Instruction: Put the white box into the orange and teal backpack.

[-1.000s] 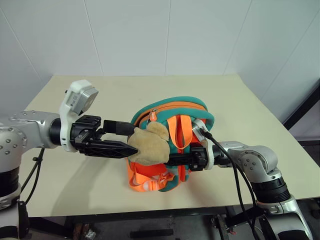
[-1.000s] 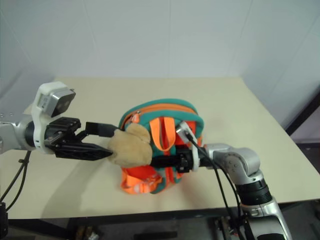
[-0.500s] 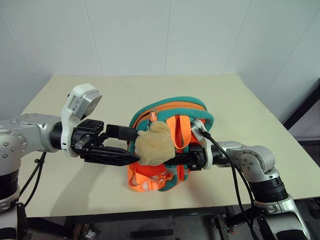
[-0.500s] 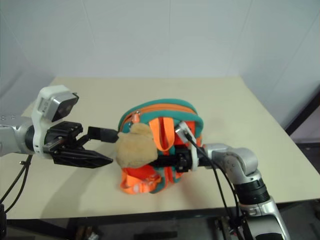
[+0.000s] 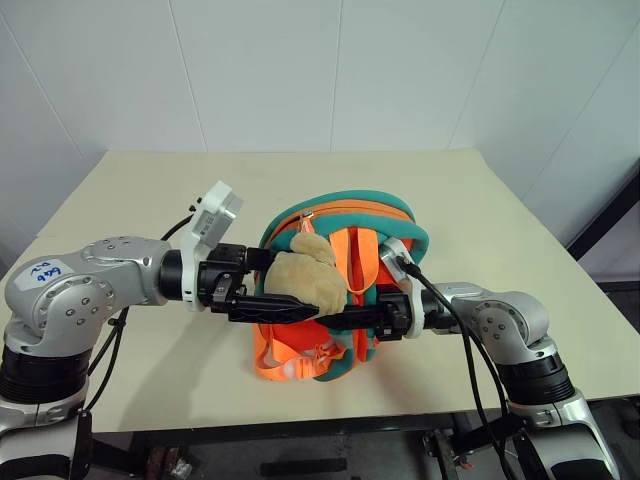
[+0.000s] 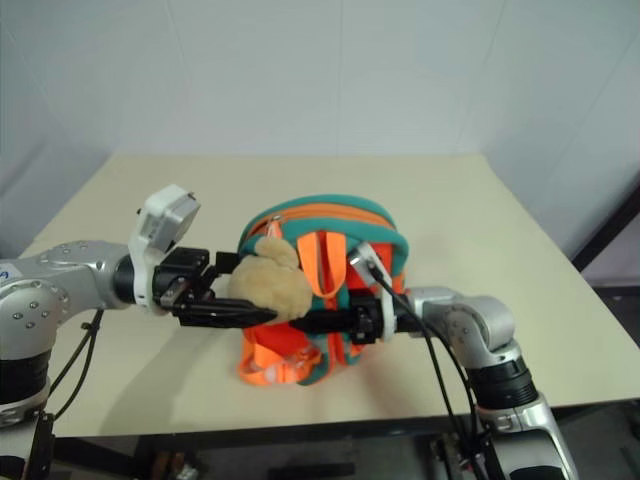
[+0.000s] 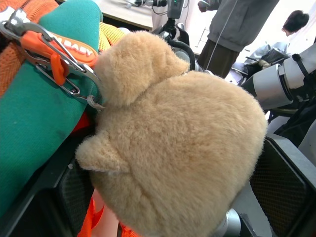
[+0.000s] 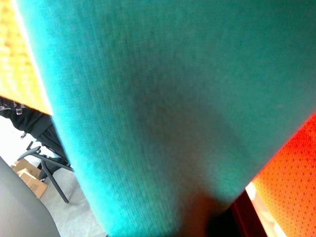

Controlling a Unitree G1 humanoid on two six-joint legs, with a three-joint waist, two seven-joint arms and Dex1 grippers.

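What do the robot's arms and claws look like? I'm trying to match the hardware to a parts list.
Both arms are silver-grey metal with rounded joint housings and black cables. The left arm carries a small white label with blue handwriting. Each wrist bears a white camera block. The left claw and right claw each have two black fingers.

Teal backpack fabric up close, orange mesh beside it.

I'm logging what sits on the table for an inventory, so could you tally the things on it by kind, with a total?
Backpacks: 1, the orange and teal backpack standing on the table
Plush balls: 1, the tan plush ball clipped to the backpack
Total: 2
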